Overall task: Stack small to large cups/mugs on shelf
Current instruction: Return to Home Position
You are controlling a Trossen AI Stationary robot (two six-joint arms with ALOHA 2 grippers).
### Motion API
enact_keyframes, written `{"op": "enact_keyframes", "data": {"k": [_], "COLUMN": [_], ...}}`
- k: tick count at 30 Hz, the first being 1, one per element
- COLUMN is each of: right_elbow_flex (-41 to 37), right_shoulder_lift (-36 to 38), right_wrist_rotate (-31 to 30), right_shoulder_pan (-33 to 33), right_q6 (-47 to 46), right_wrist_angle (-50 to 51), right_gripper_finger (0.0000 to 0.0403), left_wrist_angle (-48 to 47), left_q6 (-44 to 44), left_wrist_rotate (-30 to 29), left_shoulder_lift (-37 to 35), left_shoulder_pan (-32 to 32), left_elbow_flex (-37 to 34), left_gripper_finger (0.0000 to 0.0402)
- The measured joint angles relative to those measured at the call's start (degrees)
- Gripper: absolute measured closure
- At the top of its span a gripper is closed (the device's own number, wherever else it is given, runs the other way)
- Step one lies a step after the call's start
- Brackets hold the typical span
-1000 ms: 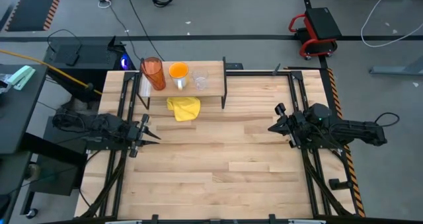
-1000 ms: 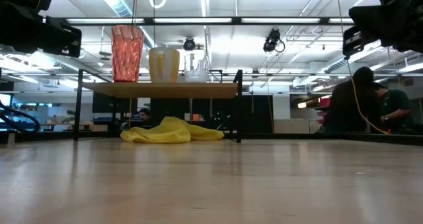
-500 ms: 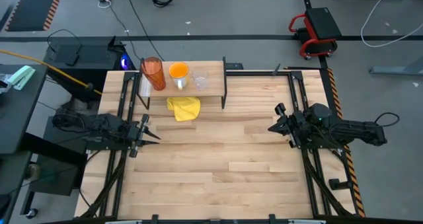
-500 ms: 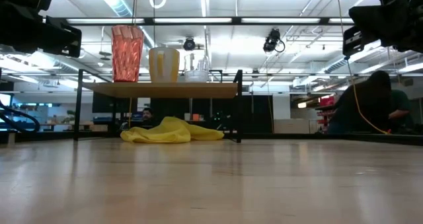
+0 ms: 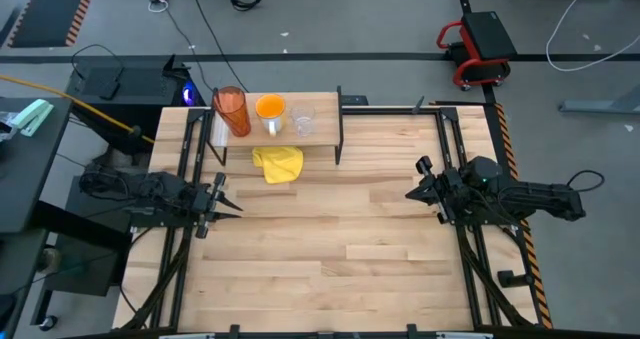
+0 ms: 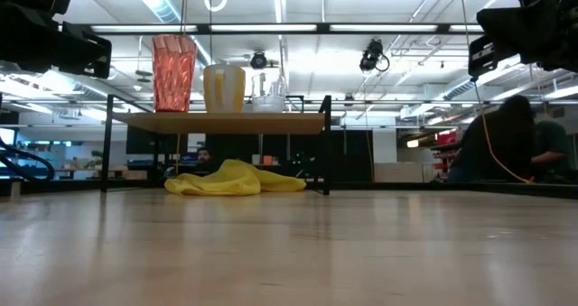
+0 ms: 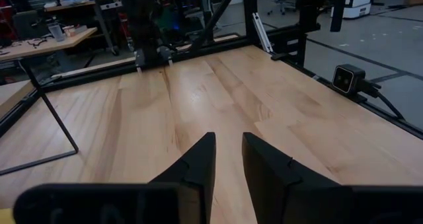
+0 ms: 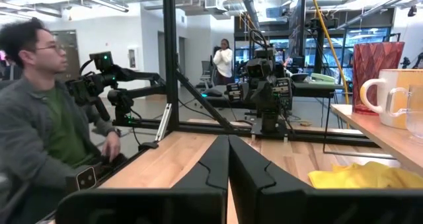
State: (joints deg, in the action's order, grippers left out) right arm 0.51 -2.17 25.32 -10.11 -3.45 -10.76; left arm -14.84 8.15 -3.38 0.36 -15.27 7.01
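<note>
Shelf (image 5: 325, 128), upper centre of high view: tumbler (image 5: 232, 110), mug (image 5: 270, 108), clear cup (image 5: 304, 122) side by side, not nested. Left jaws, frame left: narrowly apart, empty. Right jaws, frame right: closed, empty. Arms: parked, still, clear of shelf legs.

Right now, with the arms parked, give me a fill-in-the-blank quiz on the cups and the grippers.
1. On the shelf, the mug stands between the tumbler and the clear ____.
2. The cloth by the shelf is ____.
3. The right gripper is ____, while the left gripper is slightly open.
Missing words: cup; yellow; shut.
</note>
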Motion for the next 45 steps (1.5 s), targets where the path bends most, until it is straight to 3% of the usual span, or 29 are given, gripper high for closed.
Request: {"op": "enact_keyframes", "data": {"k": [45], "right_elbow_flex": [0.00], "right_shoulder_lift": [0.00], "right_wrist_rotate": [0.00], "right_shoulder_pan": [0.00], "right_q6": [-0.01], "right_wrist_angle": [0.00], "right_gripper_finger": [0.0391], "left_wrist_angle": [-0.01], "left_q6": [-0.01], "left_wrist_rotate": [0.02], "left_shoulder_lift": [0.00], "left_shoulder_pan": [0.00], "left_elbow_flex": [0.00], "left_gripper_finger": [0.0313]}}
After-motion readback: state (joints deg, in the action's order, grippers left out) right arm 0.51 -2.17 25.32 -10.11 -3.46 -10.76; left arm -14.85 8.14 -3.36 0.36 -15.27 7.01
